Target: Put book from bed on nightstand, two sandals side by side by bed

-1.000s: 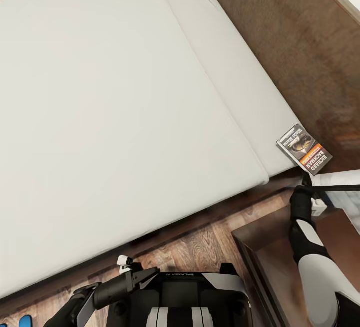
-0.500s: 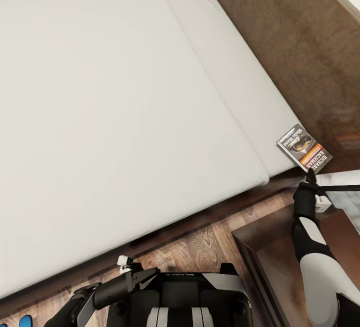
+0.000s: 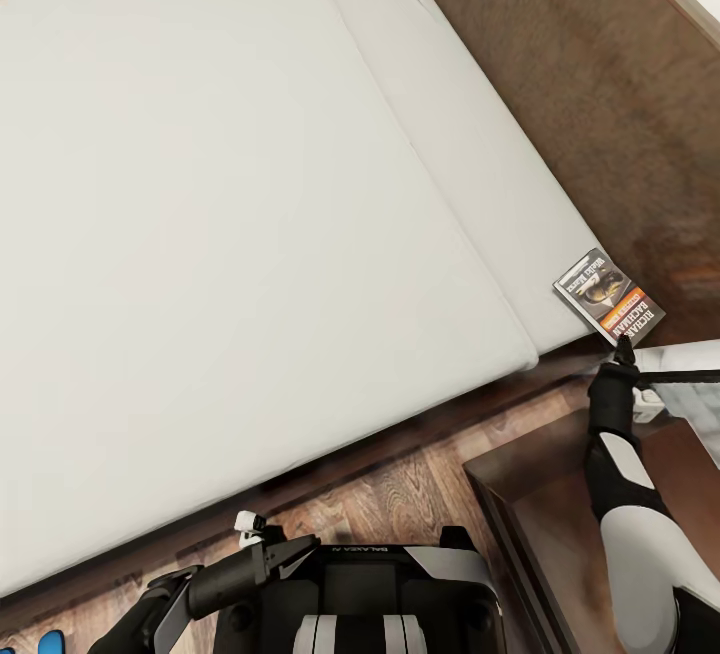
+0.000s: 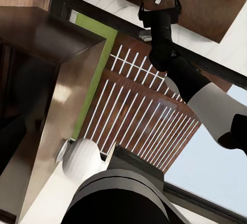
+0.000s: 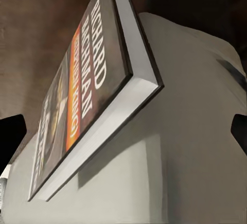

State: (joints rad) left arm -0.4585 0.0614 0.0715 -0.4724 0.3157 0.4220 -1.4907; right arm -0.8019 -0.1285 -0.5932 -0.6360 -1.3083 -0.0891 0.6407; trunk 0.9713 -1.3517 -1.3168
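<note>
The right arm's black two-fingered gripper (image 3: 626, 354), fingers spread wide and empty, points straight at the small dark paperback book with the orange band (image 3: 609, 297), which lies just ahead on the off-white mattress corner (image 3: 560, 319), long axis running away diagonally.

Off-white mattress of the bed (image 3: 250, 234), the book (image 3: 609, 298) flat at its corner, overhanging the edge.
</note>
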